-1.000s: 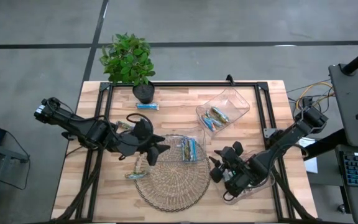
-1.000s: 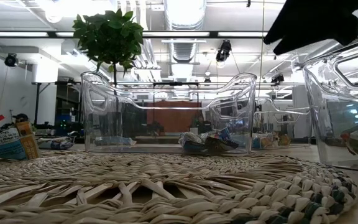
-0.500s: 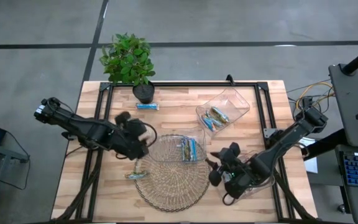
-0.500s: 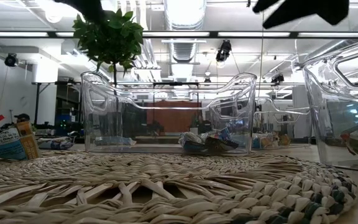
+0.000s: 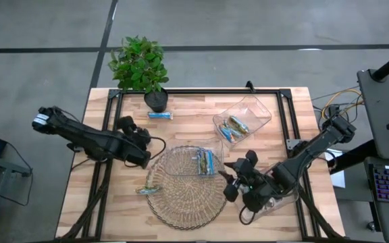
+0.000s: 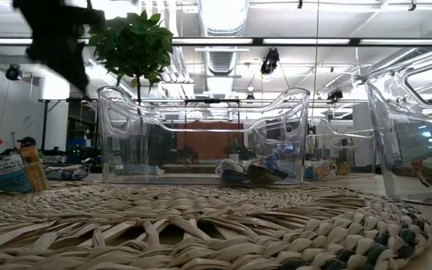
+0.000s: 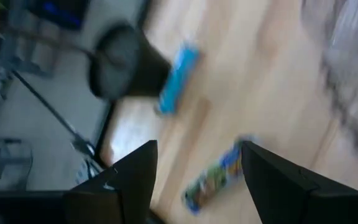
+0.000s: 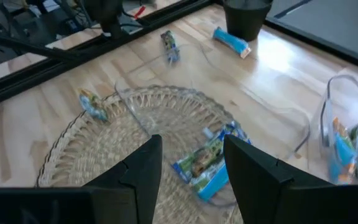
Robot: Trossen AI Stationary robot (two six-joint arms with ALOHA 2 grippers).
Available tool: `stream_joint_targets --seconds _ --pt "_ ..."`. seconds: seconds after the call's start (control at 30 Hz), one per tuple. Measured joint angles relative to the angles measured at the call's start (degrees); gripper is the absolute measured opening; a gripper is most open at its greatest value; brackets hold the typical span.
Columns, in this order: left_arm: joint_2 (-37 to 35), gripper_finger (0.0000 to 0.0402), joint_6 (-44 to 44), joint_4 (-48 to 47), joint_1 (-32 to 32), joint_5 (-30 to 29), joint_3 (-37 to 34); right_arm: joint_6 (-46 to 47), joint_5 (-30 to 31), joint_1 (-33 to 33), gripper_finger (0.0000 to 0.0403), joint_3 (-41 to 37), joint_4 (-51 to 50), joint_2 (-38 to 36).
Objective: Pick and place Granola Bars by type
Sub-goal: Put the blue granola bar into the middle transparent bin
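Left gripper [image 5: 140, 150], fingers apart and empty, hovers beside the wicker mat [image 5: 184, 196]; loose Granola Bars [image 7: 215, 176] lie just beyond it. Best approach: square the fingers across one bar. Right gripper [image 5: 229, 181] waits open-fingered across the mat

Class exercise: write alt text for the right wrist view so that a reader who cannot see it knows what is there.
Past the right hand, whose two dark fingers stand apart and empty, a clear tray on a round woven mat holds wrapped granola bars. Two more bars lie on the wooden table: a blue bar by a black pot and a green bar.
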Motion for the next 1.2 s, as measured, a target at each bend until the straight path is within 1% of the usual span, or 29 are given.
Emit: stream_joint_targets --seconds 0.1,0.17,0.3,0.37,0.47,0.53,0.67,0.77,0.83,0.93,0.97,1.1,1.2 --pt "-0.1 0.0214 3.2 1.4 3.0 5.2 -5.6 -2.2 0.0 -0.9 0.0162 1.0 0.0 0.0" --pt "-0.1 0.0214 6.8 3.1 4.6 8.0 -8.7 -4.1 -0.2 -1.5 0.0162 1.5 -0.1 0.0" --pt "-0.1 0.0214 17.3 8.9 8.0 13.4 -13.2 -7.6 -2.7 -3.0 0.0162 2.5 -0.1 0.0" --pt "-0.1 0.0214 22.7 10.7 10.0 14.9 -14.5 -8.4 -4.2 -3.6 0.0162 2.7 -0.1 0.0" --pt "-0.1 0.0214 30.8 13.3 13.8 16.5 -14.9 -8.7 -6.0 -4.3 0.0162 2.7 -0.1 0.0" --pt "-0.1 0.0214 37.0 15.2 17.2 18.8 -14.9 -8.7 -6.8 -4.4 0.0162 2.7 -0.1 0.0" --pt "0.0 0.0214 47.1 18.1 24.9 25.9 -14.1 -8.7 -8.6 -4.5 0.0162 2.7 -0.1 0.0" --pt "0.0 0.0214 56.5 18.5 30.0 29.4 -13.2 -8.7 -8.8 -4.5 0.0162 2.7 -0.2 0.0" --pt "0.0 0.0214 62.8 19.3 33.0 32.7 -12.8 -8.7 -8.8 -4.5 0.0162 2.7 -0.4 0.0" --pt "-0.1 0.0214 70.9 19.4 36.6 39.9 -12.8 -8.9 -8.8 -4.5 0.0162 2.7 -0.6 0.0" --pt "-0.1 0.0214 72.9 19.8 37.4 41.0 -13.0 -8.9 -8.8 -4.5 0.0162 2.7 -0.8 -0.1" --pt "0.0 0.0214 78.8 22.9 39.7 41.4 -14.3 -8.9 -8.8 -4.5 0.0162 2.7 -2.1 -0.1" --pt "0.0 0.0214 80.5 25.6 40.2 41.5 -16.1 -8.9 -8.8 -4.5 0.0162 2.7 -2.1 -0.1"
